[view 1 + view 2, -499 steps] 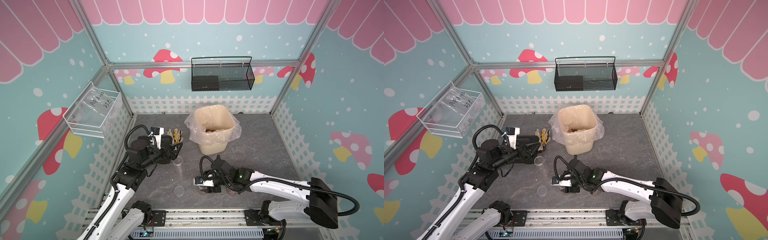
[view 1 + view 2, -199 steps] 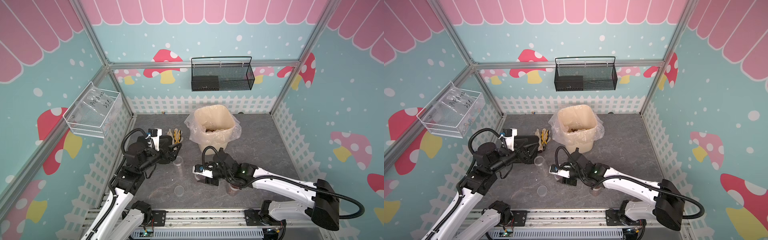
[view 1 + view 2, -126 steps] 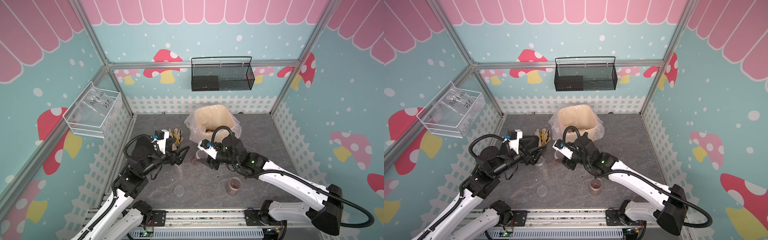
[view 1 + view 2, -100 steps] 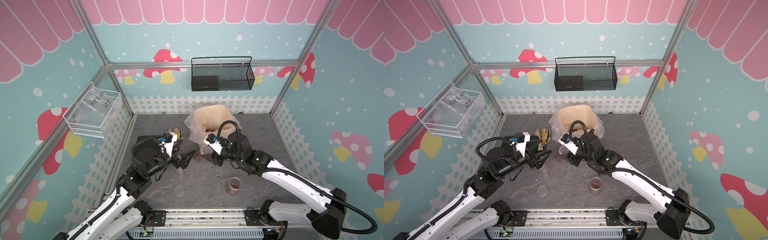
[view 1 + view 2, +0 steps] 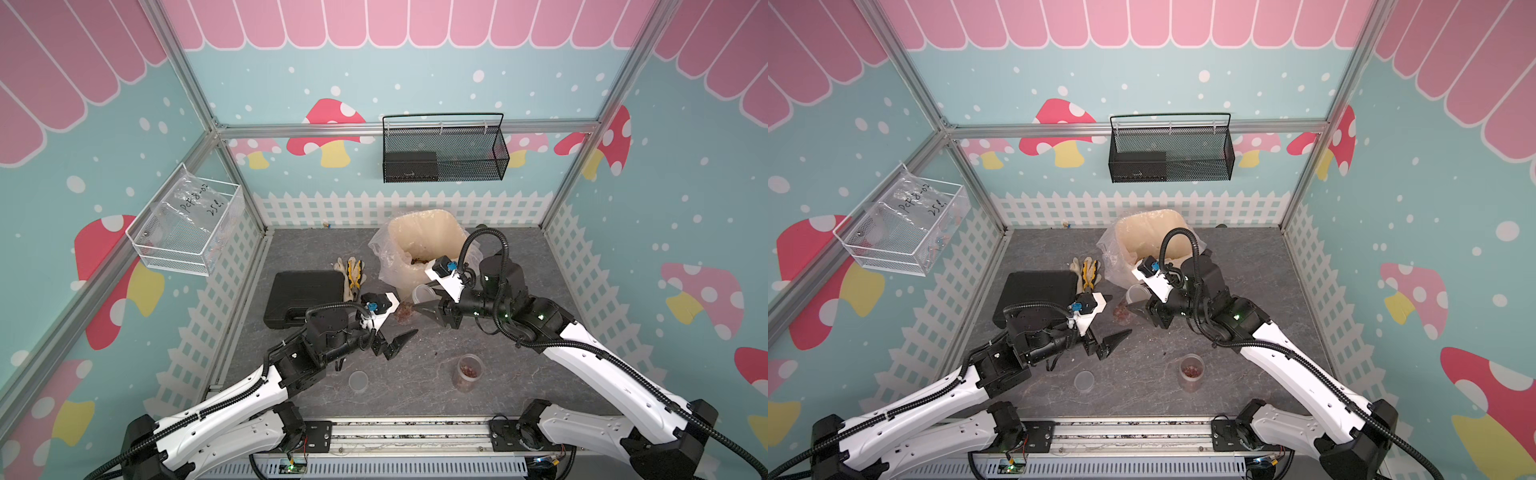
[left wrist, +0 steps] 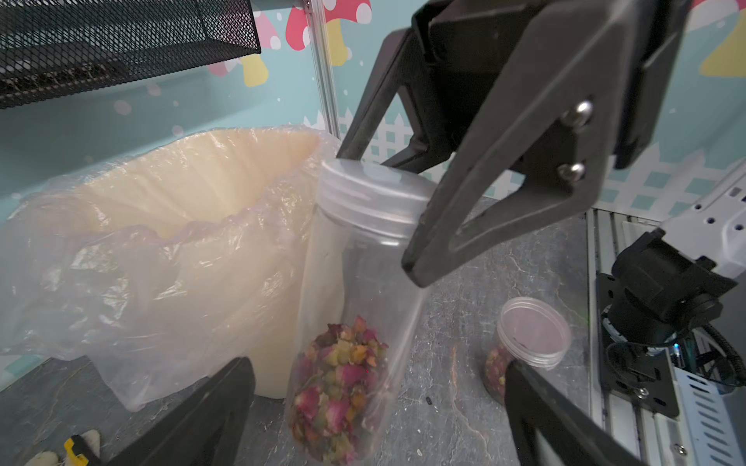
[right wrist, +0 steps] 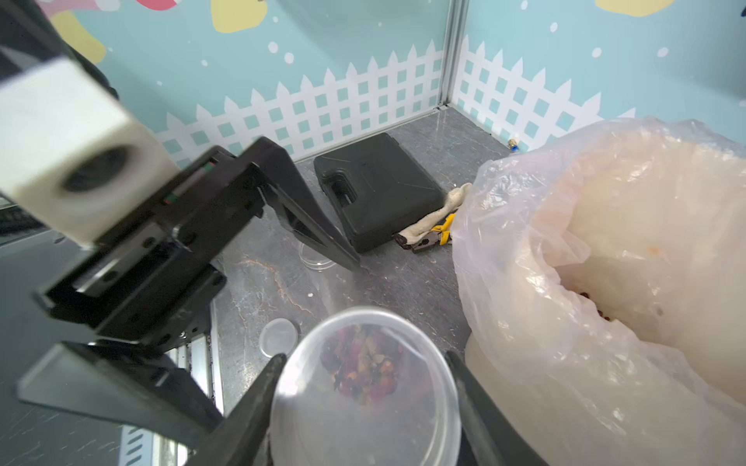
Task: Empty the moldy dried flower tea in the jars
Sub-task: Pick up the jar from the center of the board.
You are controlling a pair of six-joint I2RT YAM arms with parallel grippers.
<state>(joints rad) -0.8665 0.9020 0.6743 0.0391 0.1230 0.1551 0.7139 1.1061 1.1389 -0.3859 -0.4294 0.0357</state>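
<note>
The right fingers (image 7: pixel 250 415) pinch the jar (image 6: pixel 363 266) by its lid (image 6: pixel 363 185), just beside the bin (image 6: pixel 161 189). The tea (image 6: pixel 339 383) sits at its bottom. The left fingers (image 6: pixel 210 415) gape wide, empty, near the bin. A bump could knock the jar loose and spill.

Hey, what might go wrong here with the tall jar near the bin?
The right gripper holds the tall jar only by its lid, so the jar may slip or unscrew and drop. The left gripper, open and close to the jar, might knock it and scatter dried flower tea beside the bin.
</note>
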